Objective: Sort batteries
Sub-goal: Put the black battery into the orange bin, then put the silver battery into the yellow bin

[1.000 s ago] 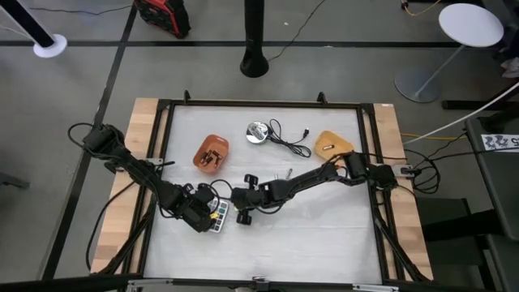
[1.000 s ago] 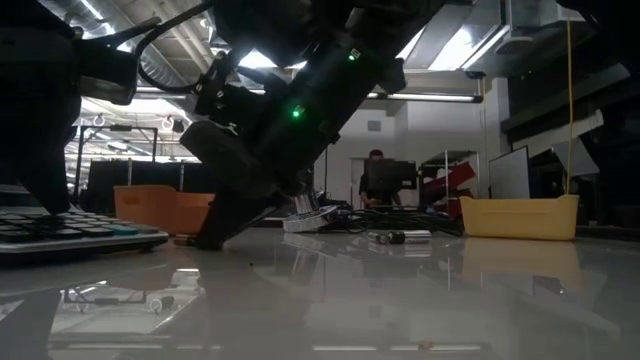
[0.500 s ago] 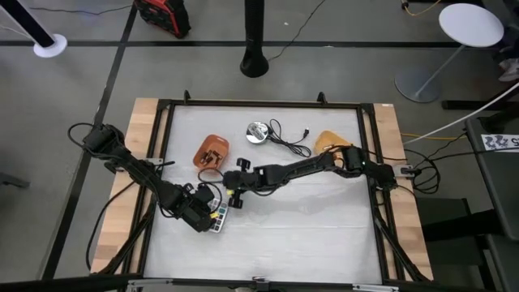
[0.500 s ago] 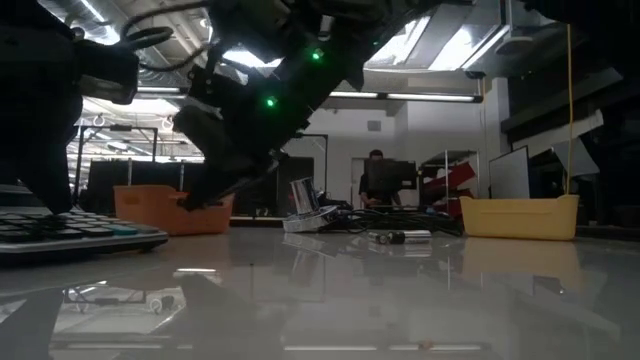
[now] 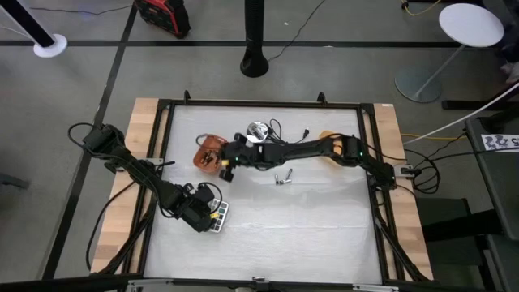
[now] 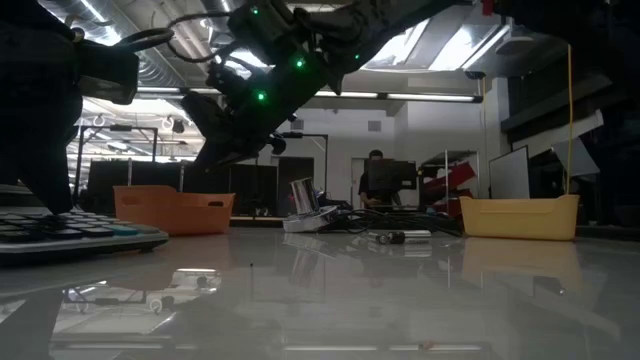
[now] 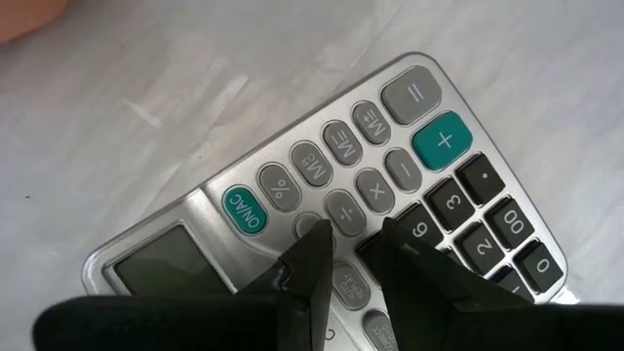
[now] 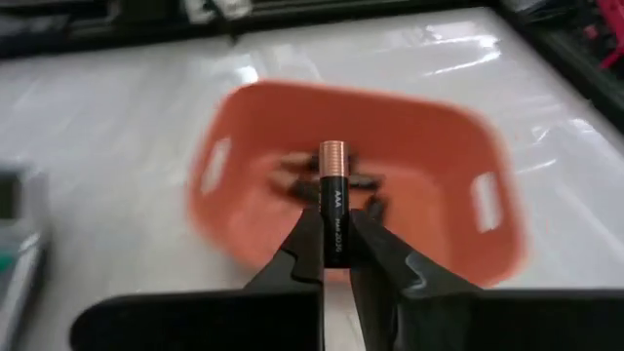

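White, glossy tabletop (image 5: 268, 235) fills the black-framed bench in the high view, with bare wood strips down both sides. At the lower left of that surface the left gripper (image 5: 201, 212) rests on a silver calculator (image 7: 322, 210), its two fingers nearly together with their tips on the keys and nothing between them; this arm looks to be waiting. Just above, left of centre, an orange bin (image 5: 209, 152) already has a few dark cells lying in it, so part of the sorting seems done. The right gripper (image 8: 333, 255) hovers at that bin's edge, pinched closed on an upright AAA battery (image 8: 333, 200) with a copper-coloured top, seemingly about to drop it in. Right of it, three loose batteries (image 5: 282, 176) lie on the open white surface, waiting their turn. Near the top middle sit a round silver disc (image 5: 258, 130) and a black cable (image 5: 288, 141), and further right a yellow bin (image 6: 518, 217); I cannot see its contents. Beyond the table, the low view shows a dim workshop with ceiling lights and a person (image 6: 376, 180) at a monitor.
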Available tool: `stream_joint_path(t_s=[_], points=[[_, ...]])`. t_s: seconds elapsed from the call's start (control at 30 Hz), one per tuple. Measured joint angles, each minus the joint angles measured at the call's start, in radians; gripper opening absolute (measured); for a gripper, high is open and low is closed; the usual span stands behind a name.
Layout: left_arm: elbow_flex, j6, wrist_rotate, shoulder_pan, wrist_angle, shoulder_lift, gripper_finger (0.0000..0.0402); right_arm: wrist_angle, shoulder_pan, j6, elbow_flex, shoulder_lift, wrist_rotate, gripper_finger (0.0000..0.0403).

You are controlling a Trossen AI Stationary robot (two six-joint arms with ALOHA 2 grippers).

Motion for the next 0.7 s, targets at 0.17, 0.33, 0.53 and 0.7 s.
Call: stream_joint_path(t_s=[0.17,0.33,0.53,0.7], points=[[0.0,-0.002,0.0,0.0,0.011,0.0,0.0076,0.014,-0.041,0.001,0.0,-0.001,-0.044,0.0044],[0.0,-0.002,0.0,0.0,0.02,0.0,0.0076,0.022,-0.063,0.0,0.0,-0.001,-0.109,0.008],[0.0,-0.007,0.0,0.0,0.024,0.0,0.0076,0.054,-0.062,0.0,0.0,-0.001,-0.122,0.0131],[0.0,-0.04,0.001,0.0,0.038,0.0,0.0076,0.058,-0.062,-0.001,0.0,-0.001,-0.122,0.0151]])
